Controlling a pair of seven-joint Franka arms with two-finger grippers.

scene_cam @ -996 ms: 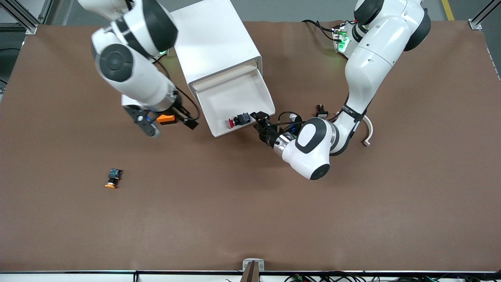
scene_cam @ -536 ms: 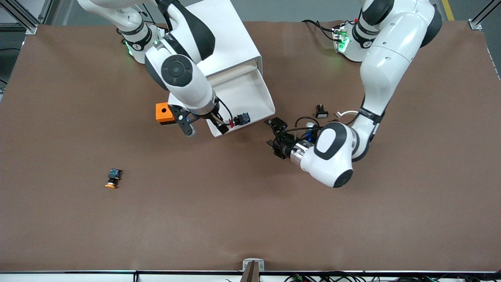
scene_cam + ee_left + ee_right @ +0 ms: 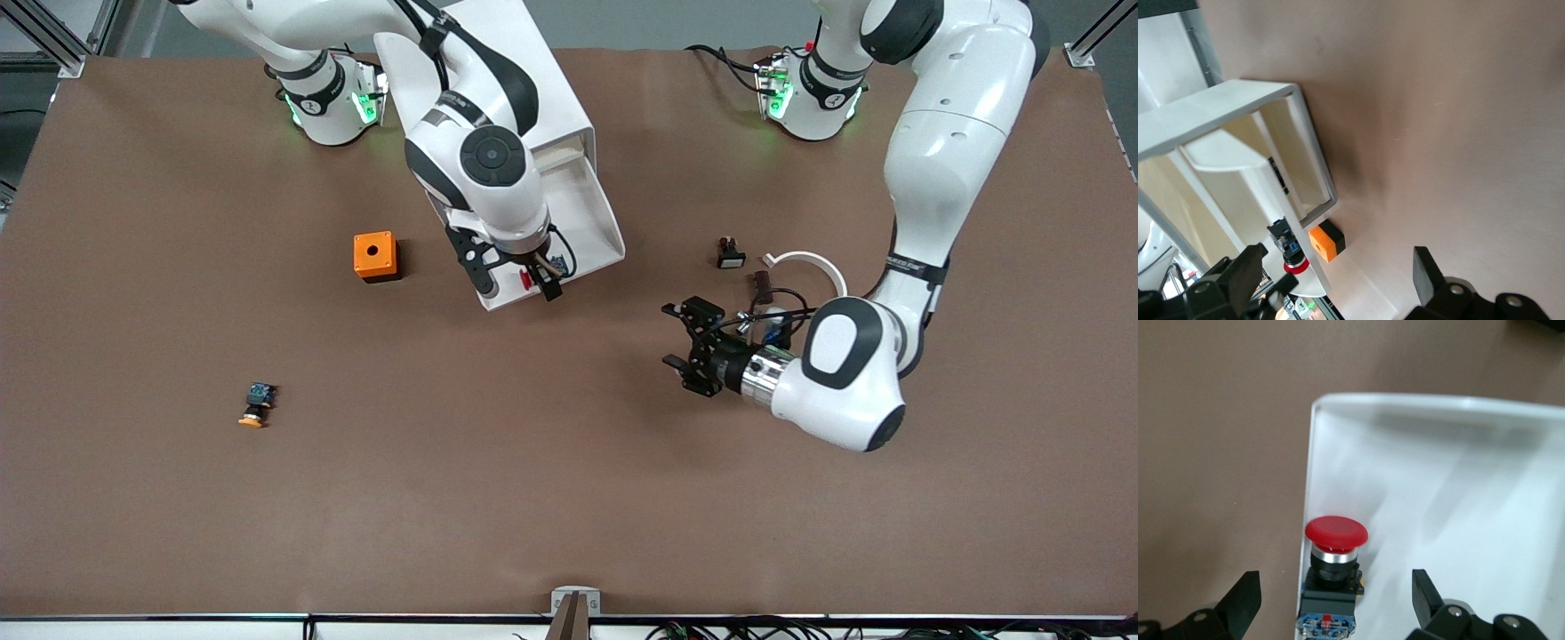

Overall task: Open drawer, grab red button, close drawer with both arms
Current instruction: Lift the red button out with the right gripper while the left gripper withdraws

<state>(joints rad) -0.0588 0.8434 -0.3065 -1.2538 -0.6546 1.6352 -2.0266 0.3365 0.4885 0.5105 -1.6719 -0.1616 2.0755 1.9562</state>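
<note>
Both arms have shifted since a second ago: the right gripper swung in over the open drawer, and the left gripper backed off over the bare desk, jaws wide, holding nothing. From the front, the button lies in the drawer's near corner, under the right gripper. An orange cube sits beside the drawer.

Left wrist view: drawer, button and cube show well apart from it.

Right wrist view: wide-open jaws flank the button, not touching.
</note>
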